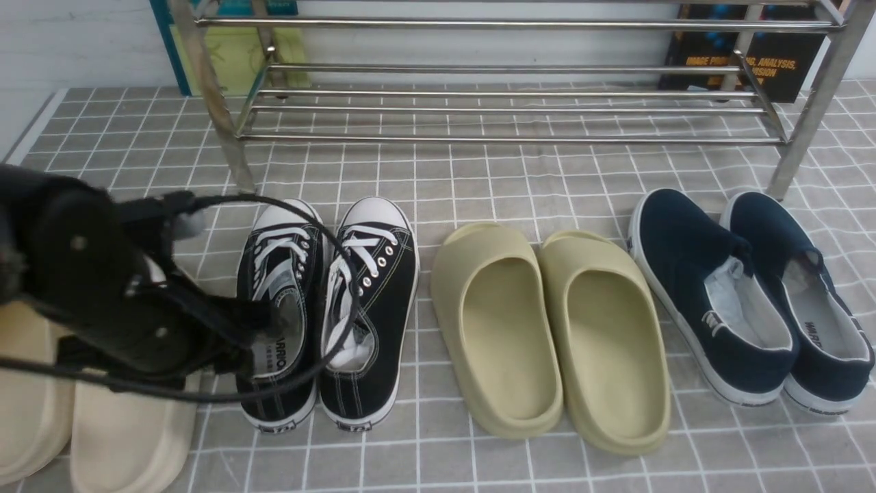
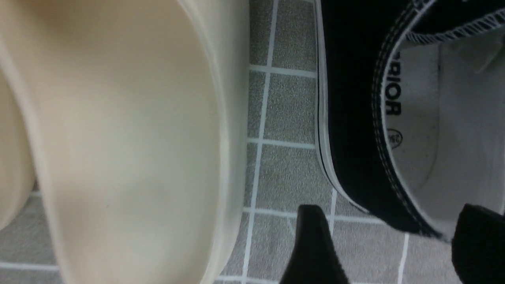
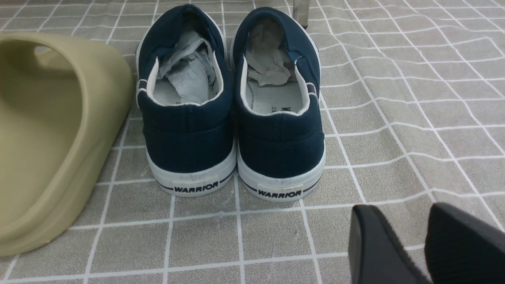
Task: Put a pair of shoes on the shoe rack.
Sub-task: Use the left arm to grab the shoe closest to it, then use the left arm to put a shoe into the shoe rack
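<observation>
The two black canvas sneakers stand side by side on the checked cloth, toes toward the rack: the left sneaker and the right sneaker. The silver shoe rack stands behind them with nothing on its bars. My left gripper is open at the left sneaker's heel opening. In the left wrist view the left gripper straddles the left sneaker's outer wall, one finger outside over the cloth, the other over the insole. My right gripper is narrowly open and empty; it is out of the front view.
Two cream slides lie close on the left of the sneakers, one filling the left half of the left wrist view. Two olive slides lie in the middle. Two navy slip-ons lie at the right, heels toward my right gripper. Books lean behind the rack.
</observation>
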Robot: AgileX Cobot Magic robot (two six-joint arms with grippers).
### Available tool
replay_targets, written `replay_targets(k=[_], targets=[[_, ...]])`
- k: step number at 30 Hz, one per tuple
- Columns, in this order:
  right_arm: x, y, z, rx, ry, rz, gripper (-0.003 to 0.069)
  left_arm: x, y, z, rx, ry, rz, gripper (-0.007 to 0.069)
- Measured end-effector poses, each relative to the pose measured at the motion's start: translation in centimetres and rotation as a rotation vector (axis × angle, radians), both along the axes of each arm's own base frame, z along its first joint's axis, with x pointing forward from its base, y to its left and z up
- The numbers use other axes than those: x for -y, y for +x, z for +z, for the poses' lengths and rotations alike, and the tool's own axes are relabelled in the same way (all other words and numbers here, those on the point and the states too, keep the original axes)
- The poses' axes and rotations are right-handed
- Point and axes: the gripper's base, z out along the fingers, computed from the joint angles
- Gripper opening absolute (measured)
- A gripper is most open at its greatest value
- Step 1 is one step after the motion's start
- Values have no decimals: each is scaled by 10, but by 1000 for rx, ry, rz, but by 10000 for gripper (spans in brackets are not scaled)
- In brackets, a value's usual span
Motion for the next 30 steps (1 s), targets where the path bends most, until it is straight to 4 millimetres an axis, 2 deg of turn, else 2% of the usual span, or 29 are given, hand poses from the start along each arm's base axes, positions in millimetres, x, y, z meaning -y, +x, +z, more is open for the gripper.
replay_targets(k=[3,5,9,10,12,13,16,17,19,23,25,26,27,30], targets=[[0,0,0,0,0,0,239,3,13,-13,15,-7,6,436],[0,0,0,0,0,0,239,5,19,-25,-3,-6,17,391],[0,0,0,0,0,0,239,7,27,-41,-25,-4,27,268],[0,0,0,0,0,0,239,8,29,-45,-26,-4,29,206],[0,0,0,0,0,0,239,8,30,-46,-32,7,24,110],[0,0,0,0,0,0,239,7,30,-46,-33,8,24,101],[0,0,0,0,0,0,239,7,31,-44,-44,23,18,-13],[0,0,0,0,0,0,239,7,31,-44,-43,22,18,-13],[0,0,0,0,0,0,239,7,31,-34,-60,23,23,-13],[0,0,0,0,0,0,239,6,26,0,-50,23,16,-13],[0,0,0,0,0,0,239,6,28,32,24,3,12,-13],[0,0,0,0,0,0,239,6,28,34,30,0,12,-13],[0,0,0,0,0,0,239,8,32,50,76,-14,9,-13],[0,0,0,0,0,0,239,11,41,77,155,-37,4,-13]])
